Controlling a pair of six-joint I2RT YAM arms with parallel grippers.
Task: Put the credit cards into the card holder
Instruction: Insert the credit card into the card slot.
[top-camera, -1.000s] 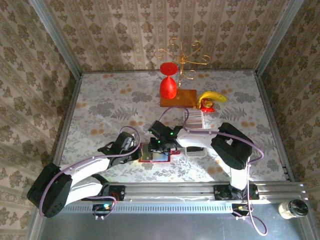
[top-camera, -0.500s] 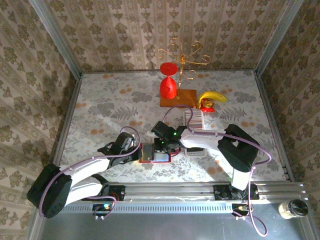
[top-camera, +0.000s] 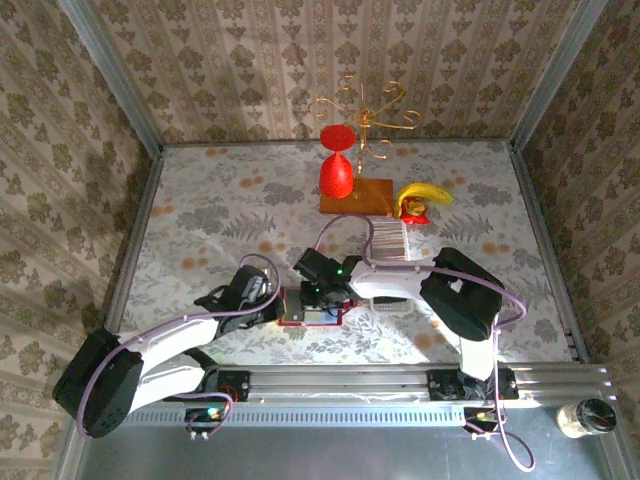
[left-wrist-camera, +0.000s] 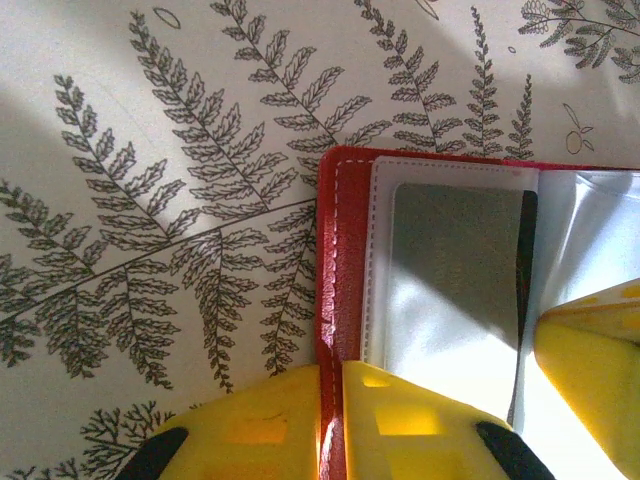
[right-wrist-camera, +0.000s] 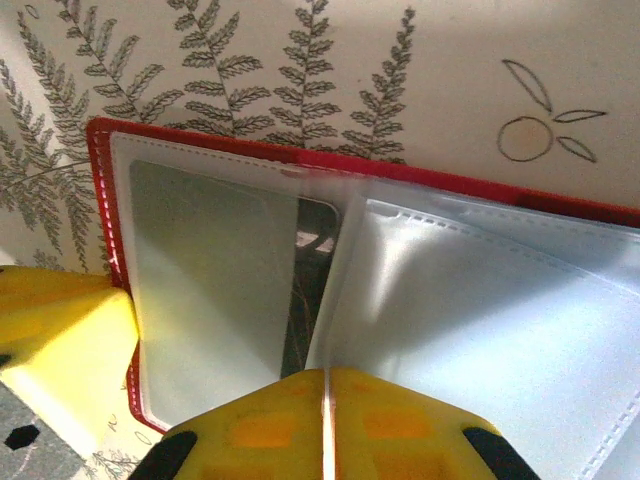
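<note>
- The card holder (top-camera: 308, 310) lies open on the table (top-camera: 200, 220), between the left gripper (top-camera: 274, 304) and the right gripper (top-camera: 322, 297).
- Its cover edge sits between the left gripper's fingers (left-wrist-camera: 420, 420).
- The credit cards (top-camera: 390, 238) lie behind and to the right of the right gripper, apart from it.
- Farther behind, a goblet (top-camera: 336, 172) stands at the left end of a wooden board (top-camera: 362, 196), with a banana (top-camera: 425, 194) to the right.

A lab test cell dressed like a home: beige damask-wallpapered panel walls (top-camera: 300, 60), grey metal corner posts (top-camera: 110, 75), slotted silver aluminium rail (top-camera: 350, 380).
</note>
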